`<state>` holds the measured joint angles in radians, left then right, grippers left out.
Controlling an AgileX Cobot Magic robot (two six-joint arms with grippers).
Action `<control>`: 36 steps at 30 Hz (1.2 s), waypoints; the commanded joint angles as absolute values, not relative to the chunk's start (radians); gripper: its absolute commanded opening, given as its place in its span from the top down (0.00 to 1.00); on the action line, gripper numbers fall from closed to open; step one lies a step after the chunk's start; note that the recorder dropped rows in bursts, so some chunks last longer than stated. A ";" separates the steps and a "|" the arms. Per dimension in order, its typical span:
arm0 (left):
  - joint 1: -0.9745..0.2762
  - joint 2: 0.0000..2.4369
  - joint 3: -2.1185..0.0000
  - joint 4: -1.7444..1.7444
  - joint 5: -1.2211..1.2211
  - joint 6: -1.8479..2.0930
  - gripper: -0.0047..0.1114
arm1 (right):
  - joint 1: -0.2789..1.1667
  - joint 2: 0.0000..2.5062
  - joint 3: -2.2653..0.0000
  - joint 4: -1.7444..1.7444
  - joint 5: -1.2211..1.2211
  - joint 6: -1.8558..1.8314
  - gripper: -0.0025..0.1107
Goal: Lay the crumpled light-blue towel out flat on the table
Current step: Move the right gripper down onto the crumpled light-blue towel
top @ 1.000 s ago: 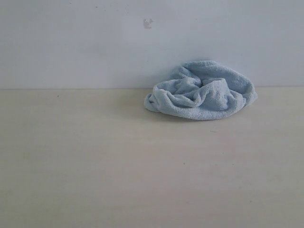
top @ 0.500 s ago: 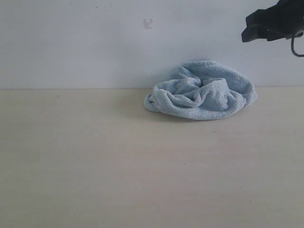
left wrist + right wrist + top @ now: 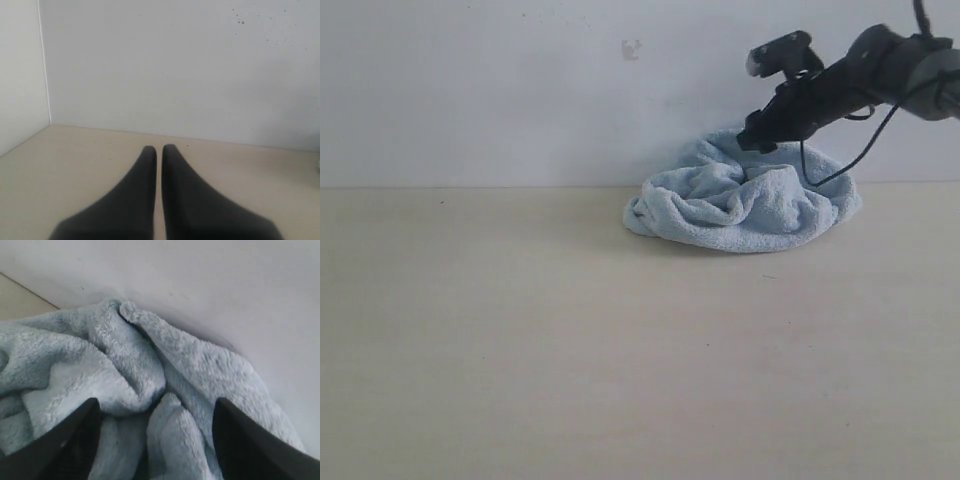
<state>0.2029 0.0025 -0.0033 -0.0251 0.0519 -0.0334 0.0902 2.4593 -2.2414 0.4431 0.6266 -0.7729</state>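
Observation:
The light-blue towel (image 3: 745,205) lies crumpled in a heap at the back of the beige table (image 3: 570,340), against the wall. My right gripper (image 3: 752,142) reaches in from the upper right and hovers just above the heap's top. In the right wrist view it (image 3: 156,407) is open, its two dark fingers (image 3: 235,440) spread wide over the towel's (image 3: 130,370) fluffy folds, gripping nothing. In the left wrist view my left gripper (image 3: 159,148) is shut and empty above bare table (image 3: 260,170). It does not show in the exterior view.
A pale wall (image 3: 520,90) rises right behind the towel along the table's back edge. A side wall (image 3: 20,75) meets it in a corner in the left wrist view. Bare tabletop stretches in front of and to the left of the heap.
My right arm has come into the exterior view from the upper right corner and dropped down and leftward to the top of the towel. The towel has kept its shape and place.

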 commanded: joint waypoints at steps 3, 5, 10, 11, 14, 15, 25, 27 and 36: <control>0.200 0.000 0.000 -0.026 0.053 -0.028 0.93 | 0.120 2.545 -2.285 0.409 0.355 -0.815 0.44; 0.200 0.000 0.000 -0.026 0.053 -0.028 0.93 | 0.123 2.560 -2.285 0.409 0.294 -0.819 0.44; 0.200 0.000 0.000 -0.026 0.053 -0.028 0.93 | 0.123 2.595 -2.285 0.400 0.236 -0.869 0.44; 0.200 0.000 0.000 -0.026 0.053 -0.028 0.93 | 0.123 2.605 -2.285 0.400 0.229 -0.875 0.44; 0.200 0.000 0.000 -0.026 0.053 -0.028 0.93 | 0.123 2.615 -2.285 0.396 0.227 -0.877 0.44; 0.200 0.000 0.000 -0.026 0.053 -0.028 0.93 | 0.123 2.615 -2.285 0.396 0.227 -0.877 0.44; 0.200 0.000 0.000 -0.026 0.053 -0.028 0.93 | 0.109 2.604 -2.285 0.404 0.252 -0.738 0.98; 0.200 0.000 0.000 -0.026 0.053 -0.028 0.93 | 0.099 2.587 -2.285 0.404 0.259 -0.689 0.98; 0.200 0.000 0.000 -0.026 0.053 -0.028 0.93 | 0.058 2.486 -2.285 0.402 0.514 -0.573 0.98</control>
<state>0.2029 0.0025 -0.0033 -0.0251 0.0519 -0.0334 0.0787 2.5169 -2.2793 0.4026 0.3825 -0.6405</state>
